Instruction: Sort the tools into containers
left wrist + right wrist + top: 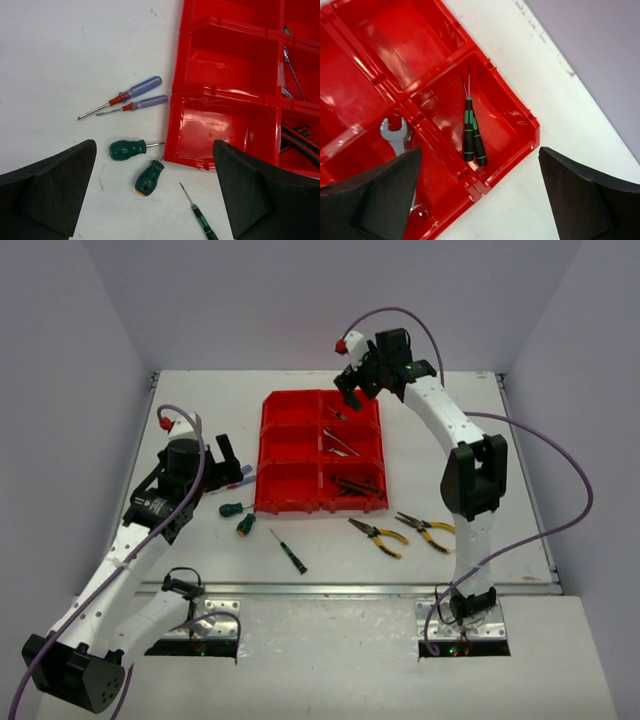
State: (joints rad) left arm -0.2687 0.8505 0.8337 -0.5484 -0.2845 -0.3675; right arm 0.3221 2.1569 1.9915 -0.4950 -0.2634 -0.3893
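Only right wrist view separates two binned screwdrivers (469, 131).

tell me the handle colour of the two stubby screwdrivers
The stubby screwdrivers are dark green; left wrist view.

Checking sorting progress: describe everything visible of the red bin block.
The red bin block is glossy plastic, six open compartments, two by three, flat on the white table. Its left column is bare; the right holds two slim green-black screwdrivers far, silver wrenches middle, dark-handled tools near. The open right hand hovers above its far end, not touching.
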